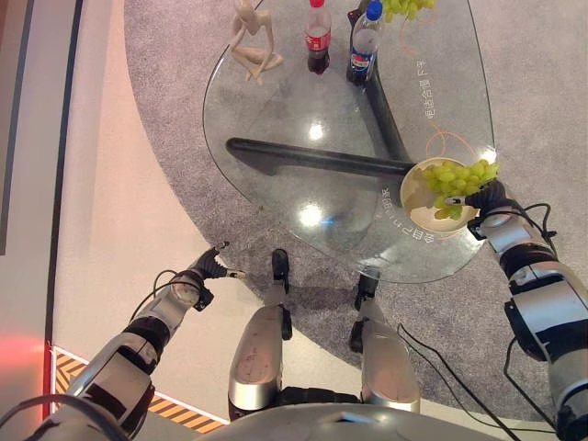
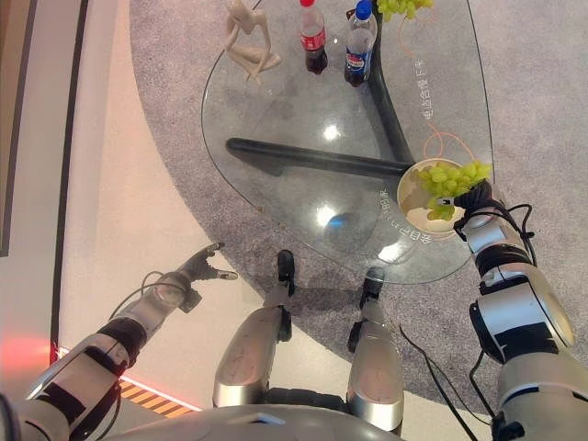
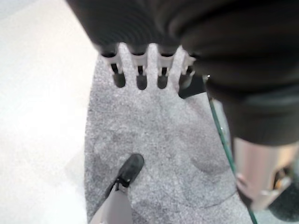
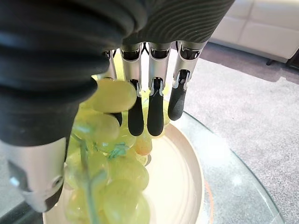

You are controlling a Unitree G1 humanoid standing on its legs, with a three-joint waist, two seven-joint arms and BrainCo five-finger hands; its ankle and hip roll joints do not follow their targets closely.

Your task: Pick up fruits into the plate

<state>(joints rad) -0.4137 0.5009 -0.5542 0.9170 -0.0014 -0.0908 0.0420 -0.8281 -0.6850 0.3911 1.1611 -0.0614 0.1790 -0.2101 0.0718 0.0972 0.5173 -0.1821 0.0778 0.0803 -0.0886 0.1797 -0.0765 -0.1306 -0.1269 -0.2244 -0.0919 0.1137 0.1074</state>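
Note:
A bunch of green grapes (image 1: 457, 176) hangs over the cream plate (image 1: 412, 197) at the right edge of the glass table (image 1: 303, 119). My right hand (image 1: 488, 197) is opening on the bunch, with the grapes (image 4: 110, 140) between its thumb and its fingers (image 4: 155, 105) just above the plate's bare inside (image 4: 180, 177). Another bunch of green grapes (image 1: 405, 7) lies at the table's far edge. My left hand (image 1: 210, 265) hangs open beside the table, higher than the table top, holding nothing.
Two drink bottles, one red-capped (image 1: 318, 37) and one blue-capped (image 1: 365, 42), stand at the far side of the table beside a pale figurine (image 1: 251, 41). A dark table base (image 1: 317, 159) shows through the glass. Grey carpet (image 3: 154, 140) lies below.

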